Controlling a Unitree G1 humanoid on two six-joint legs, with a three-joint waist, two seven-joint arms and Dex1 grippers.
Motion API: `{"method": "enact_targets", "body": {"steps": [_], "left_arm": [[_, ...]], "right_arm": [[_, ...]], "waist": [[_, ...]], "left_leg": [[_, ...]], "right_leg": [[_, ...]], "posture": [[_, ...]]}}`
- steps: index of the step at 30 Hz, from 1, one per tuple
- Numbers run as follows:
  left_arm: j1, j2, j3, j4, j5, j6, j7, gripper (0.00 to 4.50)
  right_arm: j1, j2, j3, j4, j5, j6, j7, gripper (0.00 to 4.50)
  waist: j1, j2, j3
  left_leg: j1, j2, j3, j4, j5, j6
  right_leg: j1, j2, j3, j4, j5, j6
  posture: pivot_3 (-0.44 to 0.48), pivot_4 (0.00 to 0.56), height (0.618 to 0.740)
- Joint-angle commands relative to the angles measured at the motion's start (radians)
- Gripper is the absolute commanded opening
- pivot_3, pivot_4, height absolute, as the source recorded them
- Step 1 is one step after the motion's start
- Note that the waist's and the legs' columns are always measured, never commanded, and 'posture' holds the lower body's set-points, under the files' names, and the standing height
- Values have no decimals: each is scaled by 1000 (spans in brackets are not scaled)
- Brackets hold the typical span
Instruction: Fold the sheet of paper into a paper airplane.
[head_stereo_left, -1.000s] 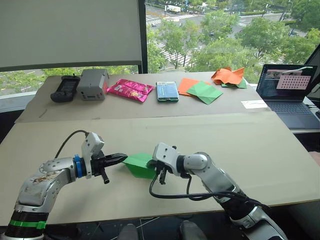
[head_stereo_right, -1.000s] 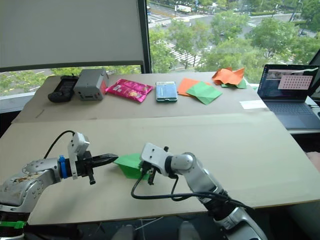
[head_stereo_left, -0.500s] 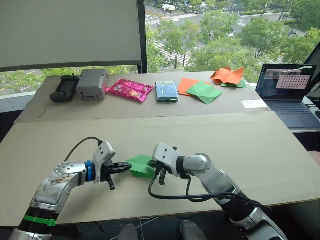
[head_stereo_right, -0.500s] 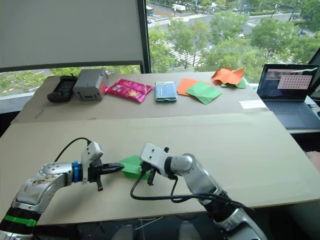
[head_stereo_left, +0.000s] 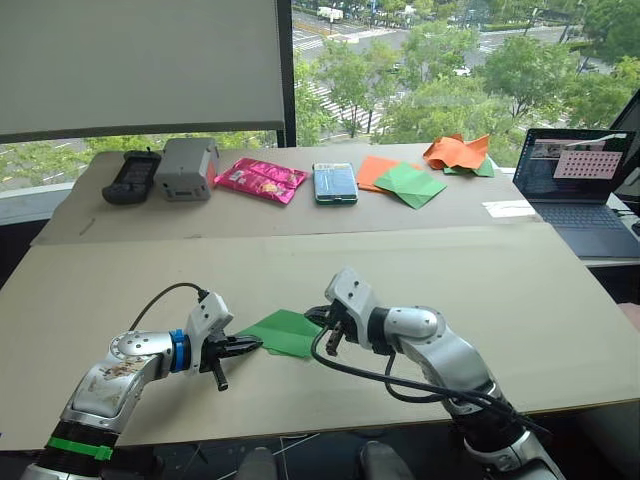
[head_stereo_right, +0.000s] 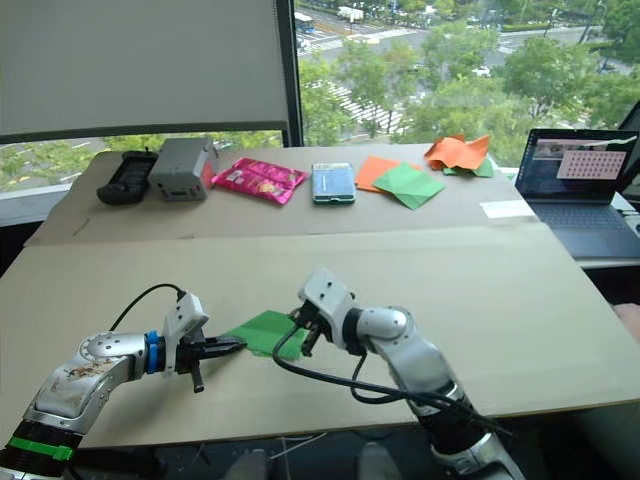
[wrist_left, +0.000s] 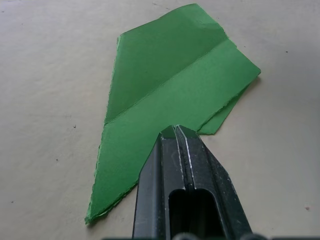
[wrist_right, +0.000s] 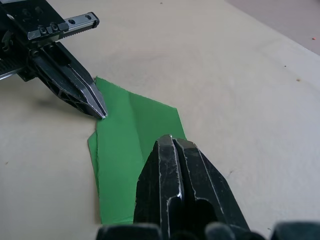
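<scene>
The bright green sheet of paper (head_stereo_left: 283, 333), folded into a flat pointed wedge like a paper airplane, lies on the near table between my grippers. One long crease and layered flaps run along the sheet (wrist_left: 170, 85). My left gripper (head_stereo_left: 255, 344) is shut, its tip resting on the wedge's near left edge. From the right, my right gripper (head_stereo_left: 318, 318) is also shut, with its tip over the wedge's right end. In the right wrist view the paper (wrist_right: 132, 145) lies under the right gripper (wrist_right: 172, 141), and the left gripper (wrist_right: 101, 112) touches its far corner.
On the back table stand a black device (head_stereo_left: 130, 178), a grey box (head_stereo_left: 186, 168), a pink packet (head_stereo_left: 259, 179), a blue-green pack (head_stereo_left: 334, 182), smooth orange and green sheets (head_stereo_left: 400, 180) and a crumpled orange-green heap (head_stereo_left: 457, 152). An open laptop (head_stereo_left: 585, 190) sits at the right.
The green wedge, held raised between the grippers a second ago, now lies flat on the table. The left gripper came lower and nearer; the right wrist swung right and turned.
</scene>
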Motion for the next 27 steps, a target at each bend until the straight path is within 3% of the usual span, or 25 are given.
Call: {"method": "enact_targets", "body": {"steps": [1, 5, 16, 27], "left_arm": [[-5, 0, 13, 0, 3, -14, -1, 0], [-6, 0, 11, 4, 5, -16, -1, 0], [-5, -6, 8, -5, 5, -10, 4, 0], [5, -3, 16, -19, 1, -6, 11, 0]], "right_arm": [[-6, -6, -46, -27, 37, 35, -16, 1589], [-9, 9, -78, -7, 80, 80, -28, 2936], [3, 106, -215, 128, 287, 237, -28, 2936], [-1, 134, -235, 196, 381, 278, -45, 2936]], "waist": [[0, 0, 0], [0, 0, 0], [0, 1, 0], [-2, 2, 0]], "left_leg": [[0, 0, 0, 0, 0, 0], [0, 0, 0, 0, 0, 0], [-2, 0, 0, 0, 0, 0], [-2, 0, 0, 0, 0, 0]], "right_leg": [[0, 0, 0, 0, 0, 0], [0, 0, 0, -1, 0, 0], [0, 0, 0, -1, 0, 0], [0, 0, 0, -1, 0, 0]], "posture": [[0, 150, 718], [0, 150, 718], [0, 150, 718], [0, 150, 718]]}}
